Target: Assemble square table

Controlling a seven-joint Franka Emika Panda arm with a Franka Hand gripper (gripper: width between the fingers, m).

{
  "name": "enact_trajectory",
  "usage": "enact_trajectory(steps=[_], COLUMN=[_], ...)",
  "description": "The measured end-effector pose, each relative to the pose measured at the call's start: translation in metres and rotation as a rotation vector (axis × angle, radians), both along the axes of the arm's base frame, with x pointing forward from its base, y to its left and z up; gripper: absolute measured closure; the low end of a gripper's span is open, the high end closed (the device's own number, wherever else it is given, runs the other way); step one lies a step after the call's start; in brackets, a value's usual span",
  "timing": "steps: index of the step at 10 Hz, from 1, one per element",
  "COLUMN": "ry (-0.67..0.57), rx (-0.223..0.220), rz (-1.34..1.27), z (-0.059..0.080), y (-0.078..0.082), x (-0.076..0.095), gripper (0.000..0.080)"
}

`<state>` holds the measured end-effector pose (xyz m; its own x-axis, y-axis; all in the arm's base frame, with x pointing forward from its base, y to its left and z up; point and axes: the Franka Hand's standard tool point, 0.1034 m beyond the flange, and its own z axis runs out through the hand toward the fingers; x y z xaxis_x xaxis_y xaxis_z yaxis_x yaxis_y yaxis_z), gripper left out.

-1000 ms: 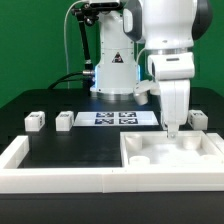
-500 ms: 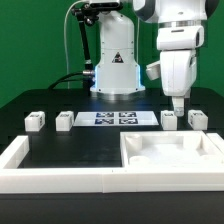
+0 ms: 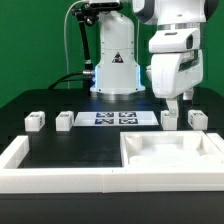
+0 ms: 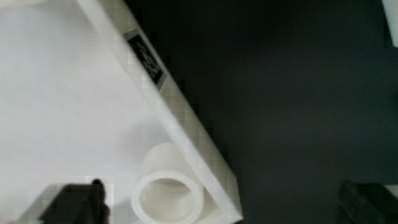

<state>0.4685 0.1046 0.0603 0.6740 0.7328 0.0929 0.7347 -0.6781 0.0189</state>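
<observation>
The square table's white tabletop (image 3: 172, 152) lies at the front on the exterior view's right, raised rim up. Four small white leg blocks stand in a row behind it: two (image 3: 36, 121) (image 3: 65, 120) on the left, two (image 3: 170, 119) (image 3: 198, 119) on the right. My gripper (image 3: 179, 100) hangs open above the right-hand blocks and holds nothing. In the wrist view the tabletop (image 4: 71, 110) shows a corner with a round socket (image 4: 173, 195) and a tag on its rim. That corner lies below and between the dark fingertips (image 4: 71, 205), with the gripper (image 4: 221, 207) empty.
The marker board (image 3: 120, 118) lies flat between the two pairs of blocks. A long white rail (image 3: 40, 170) borders the black surface at the front and left. The robot base (image 3: 113, 70) stands behind the board.
The gripper rose from the tabletop's back rim to above the right-hand leg blocks, staying open. Tabletop and blocks have not moved.
</observation>
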Motion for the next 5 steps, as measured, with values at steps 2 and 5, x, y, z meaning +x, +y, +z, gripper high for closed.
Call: enact_trajectory(steps=[2, 5], ry=[0.025, 0.057], rx=[0.027, 0.057], rz=[-0.256, -0.533], z=[0.0, -0.002], y=[0.012, 0.034], x=[-0.01, -0.019], gripper=[0.0151, 0.0151])
